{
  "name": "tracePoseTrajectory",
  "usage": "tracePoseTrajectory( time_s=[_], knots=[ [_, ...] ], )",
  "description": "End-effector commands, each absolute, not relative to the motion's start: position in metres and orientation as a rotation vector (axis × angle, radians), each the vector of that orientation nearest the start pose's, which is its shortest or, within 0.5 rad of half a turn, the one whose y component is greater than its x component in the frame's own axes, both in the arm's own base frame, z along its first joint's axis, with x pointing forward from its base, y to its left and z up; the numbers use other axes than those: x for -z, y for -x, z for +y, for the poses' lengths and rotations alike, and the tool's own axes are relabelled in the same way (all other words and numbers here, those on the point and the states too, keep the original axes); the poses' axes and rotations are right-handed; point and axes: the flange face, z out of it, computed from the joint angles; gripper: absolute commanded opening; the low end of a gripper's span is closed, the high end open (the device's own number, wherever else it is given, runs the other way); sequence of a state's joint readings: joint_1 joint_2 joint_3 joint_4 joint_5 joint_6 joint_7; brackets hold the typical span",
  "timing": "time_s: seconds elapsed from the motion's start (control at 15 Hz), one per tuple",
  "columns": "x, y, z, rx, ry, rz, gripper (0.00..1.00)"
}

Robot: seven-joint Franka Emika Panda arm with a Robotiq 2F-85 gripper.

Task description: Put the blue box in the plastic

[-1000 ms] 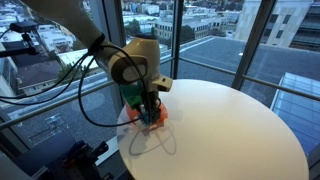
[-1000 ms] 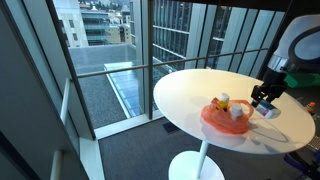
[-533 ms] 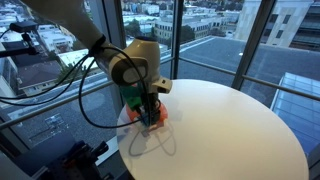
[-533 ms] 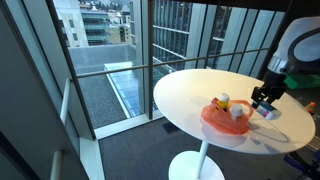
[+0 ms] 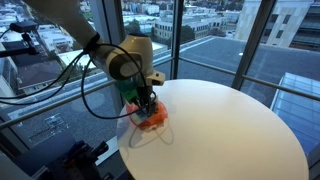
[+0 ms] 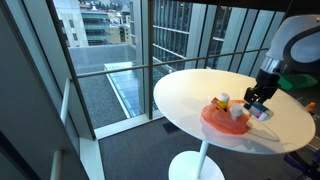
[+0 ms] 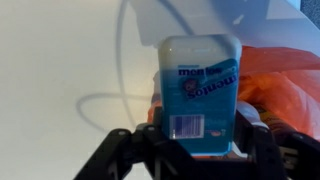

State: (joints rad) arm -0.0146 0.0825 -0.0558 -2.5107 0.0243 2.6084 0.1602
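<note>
Wrist view, tool [image 7: 200, 140] state?

Your tool is clamped on the blue box [image 7: 200, 85], gripping its two long sides low down by the barcode, label to the camera. It is probably held at that end so the free end can go into the opening first.

Where's the box against the plastic [image 7: 285, 85]?

It's in the air, not in yet. The wrist view puts the orange plastic just beside the box and partly behind it, toward the right of that picture. In an exterior view your tool [image 5: 143, 102] hangs over the plastic [image 5: 152, 120]. Whether the box is above the mouth or above the crumpled rim, cannot tell.

Why does the plastic sit like that?

It lies slumped on the worktop [image 5: 235, 130] with its mouth roughly upward, which suits a drop from above. Two pale things [image 6: 221, 102] already sit on or in it, so you likely have less opening to aim at.

Edges, room?

The plastic [image 6: 225, 122] is near the round worktop's rim. Thin plastic will probably slide if nudged, so come straight down and don't push sideways toward that rim. The far side of the worktop is open. Nothing above your tool blocks a lift out. A dark cable [image 5: 84, 92] loops off the arm beside the tool, so mind it on any swing.
</note>
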Motion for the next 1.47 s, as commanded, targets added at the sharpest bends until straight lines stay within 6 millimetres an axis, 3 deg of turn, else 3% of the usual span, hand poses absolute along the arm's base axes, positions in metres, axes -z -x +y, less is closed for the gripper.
tracePoseTrajectory(
  time_s=[0.0,0.53,0.93,1.4],
  knots=[
    [-0.271,-0.474,-0.011,0.102,3.134,0.307,0.40],
    [-0.297,-0.485,0.025,0.221,3.148,0.165,0.40],
    [-0.290,-0.502,0.034,0.310,3.117,0.133,0.40],
    [-0.277,-0.512,0.074,0.442,3.089,-0.006,0.40]
  ],
)
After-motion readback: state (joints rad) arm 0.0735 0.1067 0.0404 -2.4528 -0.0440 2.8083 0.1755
